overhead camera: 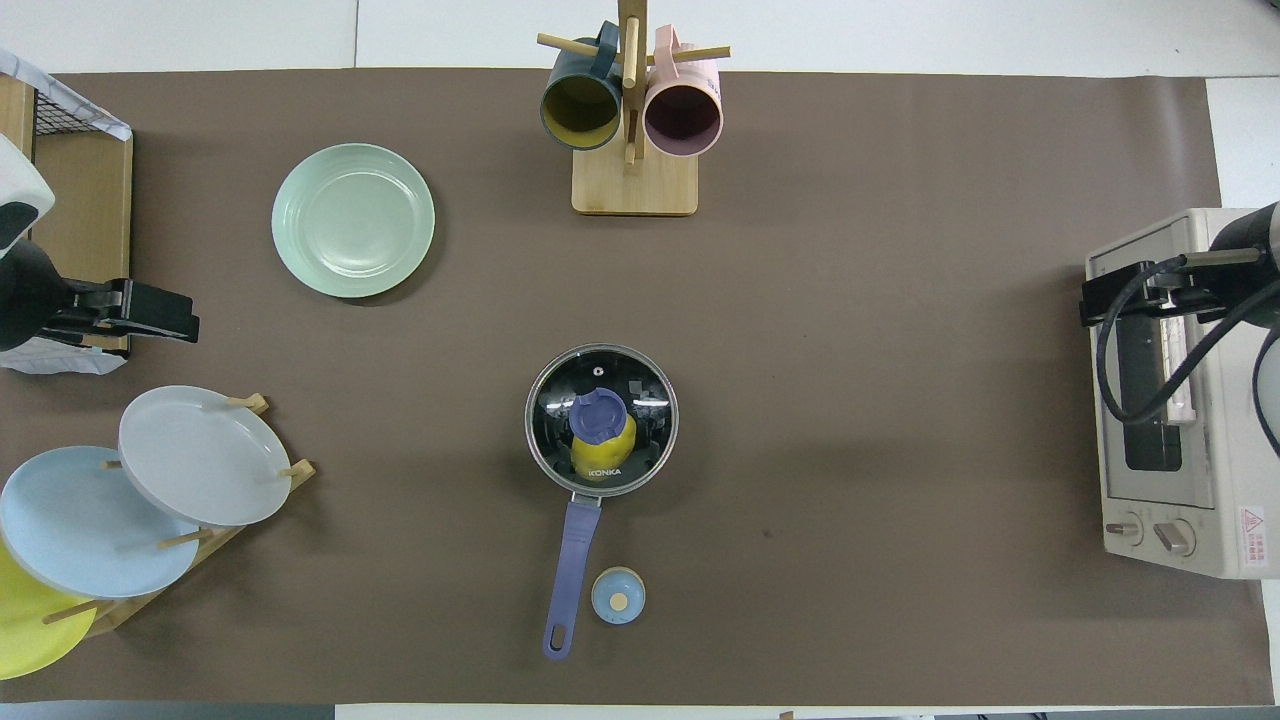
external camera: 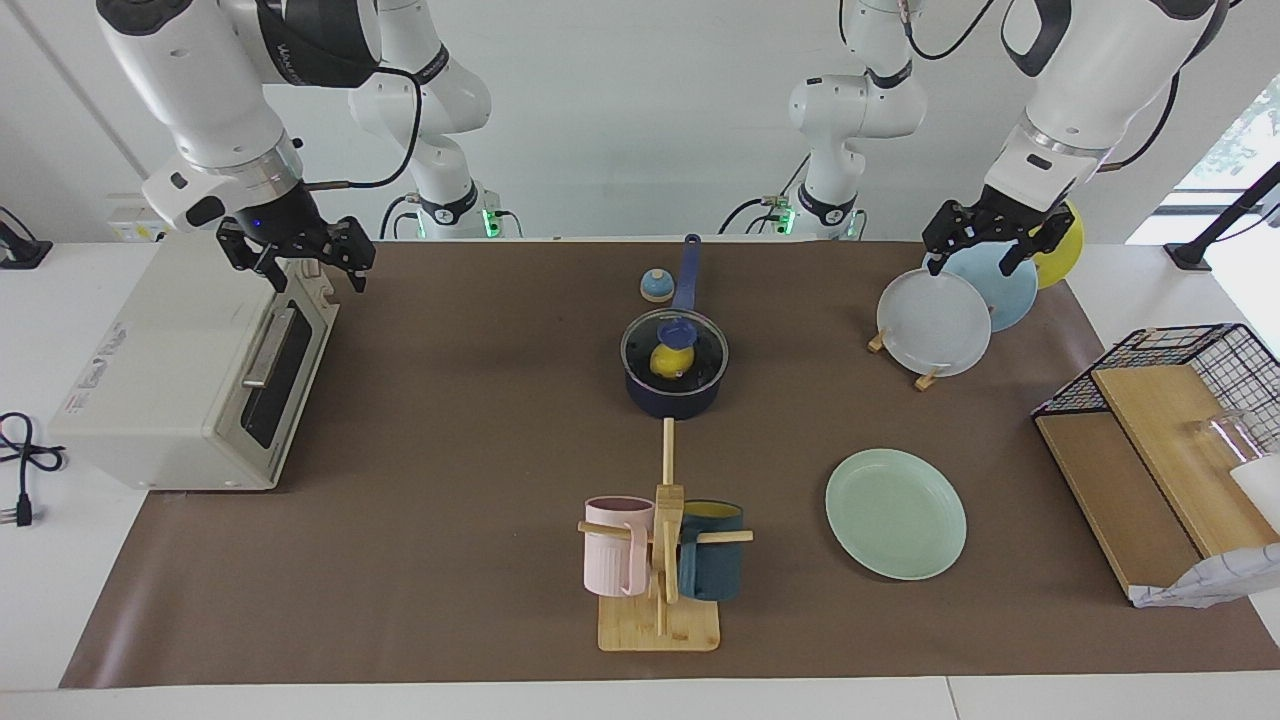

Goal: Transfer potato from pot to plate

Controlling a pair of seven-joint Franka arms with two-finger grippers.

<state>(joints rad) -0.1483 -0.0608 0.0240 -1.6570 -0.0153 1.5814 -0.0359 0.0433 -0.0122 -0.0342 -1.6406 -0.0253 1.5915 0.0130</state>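
The navy-blue pot (external camera: 675,402) stands mid-table with its long handle (overhead camera: 573,545) pointing toward the robots. A glass lid (external camera: 703,345) with a blue knob (overhead camera: 598,415) covers it. The yellow potato (external camera: 668,362) lies inside and shows through the lid, also in the overhead view (overhead camera: 603,458). The mint-green plate (external camera: 895,512) lies flat and bare, farther from the robots than the pot, toward the left arm's end; it also shows in the overhead view (overhead camera: 353,220). My left gripper (external camera: 975,255) is open, up over the plate rack. My right gripper (external camera: 312,265) is open, up over the toaster oven.
A toaster oven (external camera: 190,370) stands at the right arm's end. A wooden mug rack (external camera: 660,600) holds a pink and a dark teal mug. A plate rack (external camera: 935,320) holds grey-white, light blue and yellow plates. A small blue knob-like disc (external camera: 656,286) lies beside the pot handle. A wire basket (external camera: 1190,360) and wooden boards stand at the left arm's end.
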